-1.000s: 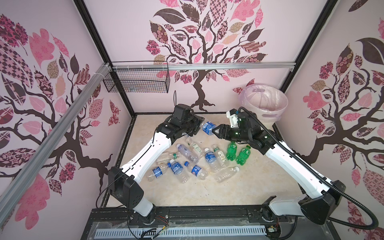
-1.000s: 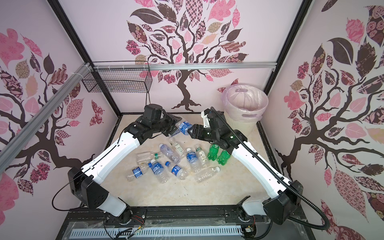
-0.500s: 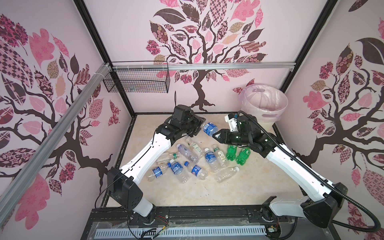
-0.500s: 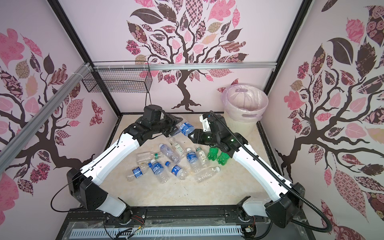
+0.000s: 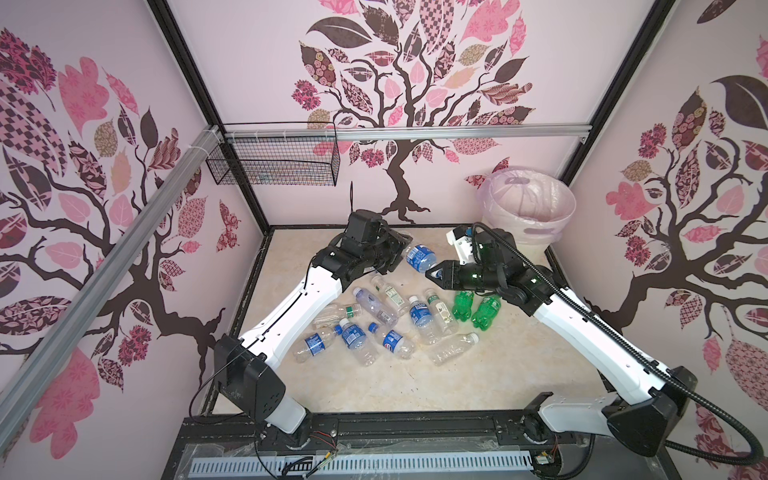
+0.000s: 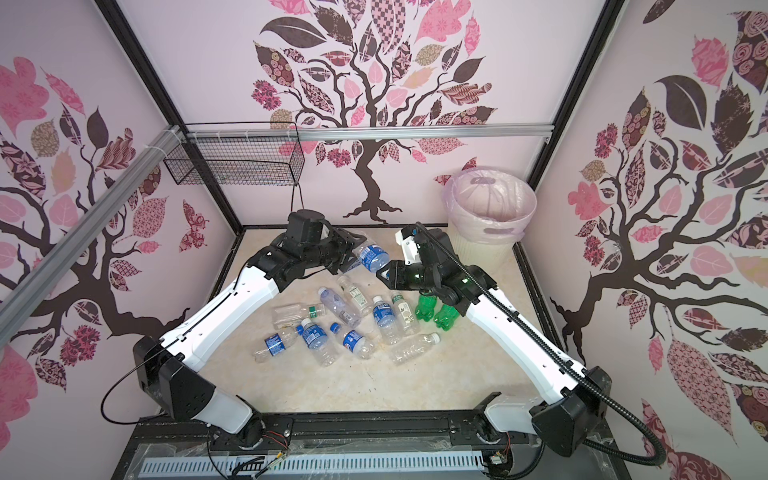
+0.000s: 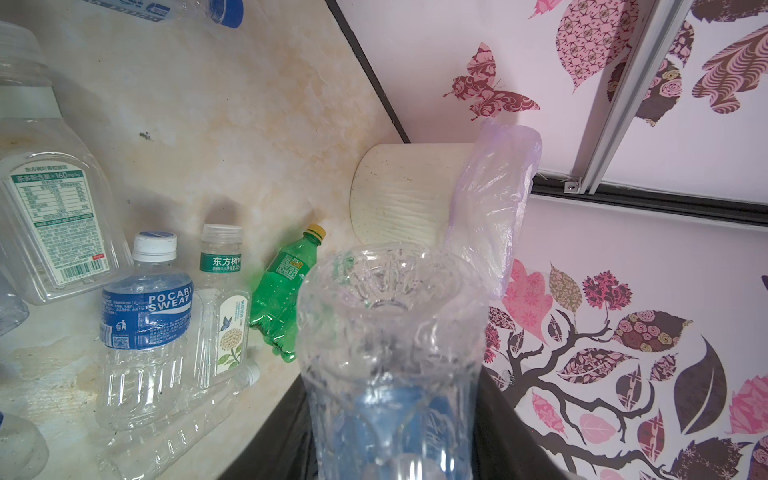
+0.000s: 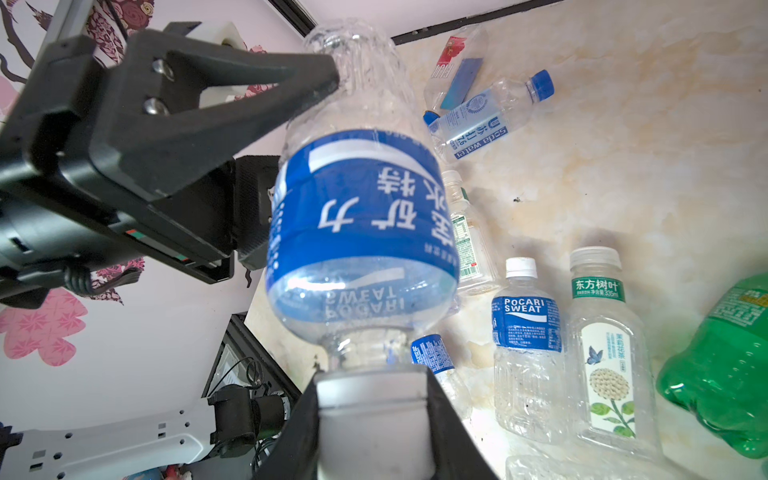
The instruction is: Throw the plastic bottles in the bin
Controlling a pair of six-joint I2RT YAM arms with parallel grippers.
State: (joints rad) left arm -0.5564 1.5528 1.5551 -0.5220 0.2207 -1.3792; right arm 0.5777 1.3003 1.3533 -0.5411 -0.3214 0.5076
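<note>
Right gripper is seen closed on the pale cap of a blue-labelled bottle. The same bottle is clamped at its base end by the left gripper, with one black finger pressed against the clear wall near the base. The bottle is thus held between both grippers and raised above the table. Nearer the arm bases, the other plastic bottles are found lying loose in a cluster on the table. Two green bottles are lying side by side at the cluster's right edge, beneath the right arm. The bin, lined with a pale lilac bag, is noted standing in the far right corner, apart from the held bottle.
</note>
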